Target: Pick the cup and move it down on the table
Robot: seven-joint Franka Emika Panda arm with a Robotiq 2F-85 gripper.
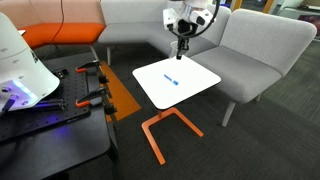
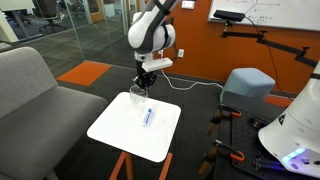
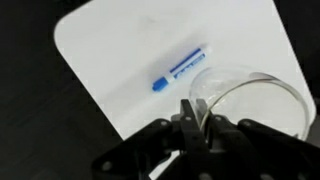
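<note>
The clear cup (image 3: 252,98) is pinched by its rim between my gripper's (image 3: 193,114) two fingers, which are shut on it. In an exterior view the cup (image 2: 138,97) hangs under the gripper (image 2: 143,86) at the far edge of the white table (image 2: 125,135). I cannot tell whether its base touches the top. In an exterior view the gripper (image 1: 184,43) is over the table's (image 1: 190,88) back edge, and the cup is only faintly visible there.
A small blue pen (image 3: 180,68) lies near the middle of the table, also in both exterior views (image 1: 171,80) (image 2: 148,117). Grey sofas (image 1: 250,45) stand behind the table. A black workbench (image 1: 50,110) with clamps stands beside it.
</note>
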